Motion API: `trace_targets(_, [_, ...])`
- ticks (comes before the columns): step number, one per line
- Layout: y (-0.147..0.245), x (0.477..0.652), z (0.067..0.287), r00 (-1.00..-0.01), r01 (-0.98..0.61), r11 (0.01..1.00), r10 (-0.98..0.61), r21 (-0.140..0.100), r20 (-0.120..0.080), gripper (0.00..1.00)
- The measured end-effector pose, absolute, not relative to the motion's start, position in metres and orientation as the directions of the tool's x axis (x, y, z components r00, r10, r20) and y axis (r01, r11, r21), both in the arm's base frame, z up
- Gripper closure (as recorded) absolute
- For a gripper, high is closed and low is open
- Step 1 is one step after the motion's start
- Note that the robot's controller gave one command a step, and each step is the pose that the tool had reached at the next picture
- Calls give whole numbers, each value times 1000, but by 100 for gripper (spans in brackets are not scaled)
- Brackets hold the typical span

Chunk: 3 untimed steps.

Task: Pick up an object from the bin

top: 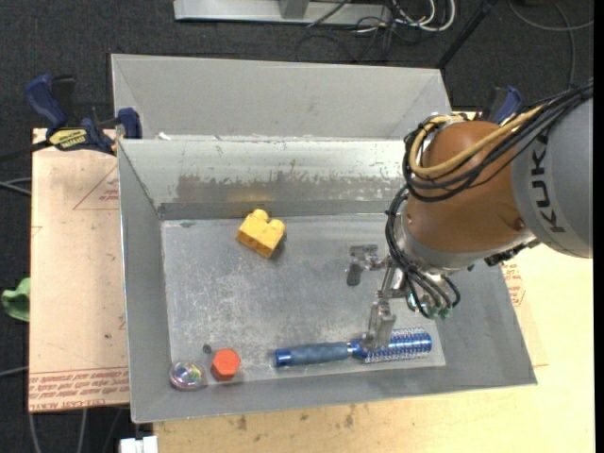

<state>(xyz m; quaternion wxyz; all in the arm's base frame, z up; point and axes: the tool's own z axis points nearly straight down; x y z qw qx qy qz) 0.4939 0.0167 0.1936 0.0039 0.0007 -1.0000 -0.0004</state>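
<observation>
1. Gripper (370,295) hangs low in the right half of the grey bin (140,281), fingers (381,321) spread, nothing between them.
2. One fingertip is at the blue hairbrush (316,355) (where handle meets bristles), which lies along the front wall.
3. A yellow toy block (260,231) lies near the back; a red cap (225,363) and a clear marble (186,376) sit front-left.

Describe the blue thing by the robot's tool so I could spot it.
Start at the grey metal bin and follow its near wall towards the right. There a blue hairbrush lies flat, handle pointing left, bristled head by the tool. It is the only long, blue thing; the yellow block and orange cap are small.
</observation>
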Motion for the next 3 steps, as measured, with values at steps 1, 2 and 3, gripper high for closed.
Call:
trace_targets(1, [-9,489,67,-997,80,997,80,2,-1,0])
trace_targets(2, [0,510,145,-999,-47,999,-47,0,-9,0])
trace_targets(3, [-52,487,72,-973,-231,973,-231,-4,-20,0])
